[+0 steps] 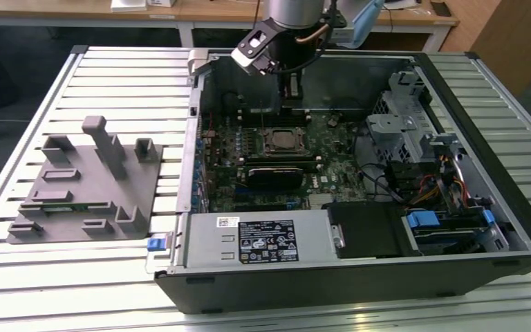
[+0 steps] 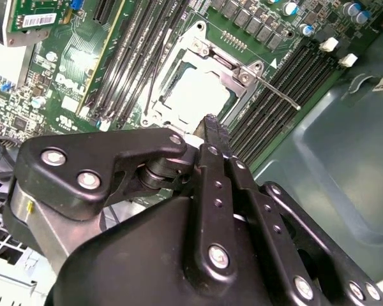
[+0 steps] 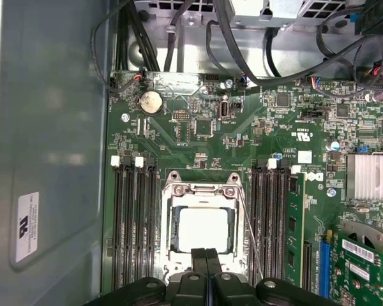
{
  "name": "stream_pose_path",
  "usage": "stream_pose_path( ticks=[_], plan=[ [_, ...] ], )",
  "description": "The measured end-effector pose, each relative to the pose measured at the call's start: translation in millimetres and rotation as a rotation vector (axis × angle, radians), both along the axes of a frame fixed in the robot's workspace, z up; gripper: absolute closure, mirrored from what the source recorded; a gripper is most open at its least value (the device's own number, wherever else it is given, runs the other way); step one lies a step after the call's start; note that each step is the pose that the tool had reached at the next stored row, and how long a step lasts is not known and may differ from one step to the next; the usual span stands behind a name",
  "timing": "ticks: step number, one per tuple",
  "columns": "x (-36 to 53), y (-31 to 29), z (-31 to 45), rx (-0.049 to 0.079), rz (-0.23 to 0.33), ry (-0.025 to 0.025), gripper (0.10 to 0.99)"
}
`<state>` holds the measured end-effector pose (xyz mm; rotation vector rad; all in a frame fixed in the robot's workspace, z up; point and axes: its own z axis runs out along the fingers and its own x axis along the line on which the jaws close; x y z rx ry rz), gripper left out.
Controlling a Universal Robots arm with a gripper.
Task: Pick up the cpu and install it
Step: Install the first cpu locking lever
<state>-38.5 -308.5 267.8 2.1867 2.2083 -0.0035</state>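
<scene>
Processor seated in its socket inside an opened computer case.

The cpu [image 3: 203, 230] is seen lying flat in the socket frame [image 3: 202, 189] on the green motherboard [image 3: 198, 127], at lower centre of the first wrist view. The pincer [image 3: 206, 255] is held just above its edge, fingers pressed together and gripping nothing. In the exterior view a grey plastic fixture [image 1: 86, 187] is set on the slatted tabletop [image 1: 118, 76] at left.

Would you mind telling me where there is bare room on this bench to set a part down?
The slatted metal table is bare between the grey plastic fixture and the open black computer case, and along the strip behind the fixture. Inside the case it is crowded: the closed gripper hangs over the silvery square cpu in its socket, with memory slots on both sides.
</scene>
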Motion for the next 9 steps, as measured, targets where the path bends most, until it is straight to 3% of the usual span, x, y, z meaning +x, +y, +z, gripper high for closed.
stream_pose_path(
  ticks=[9],
  plan=[
    [0.0, 0.0, 11.3, 0.0, 0.0, 0.0, 0.965]
  ],
)
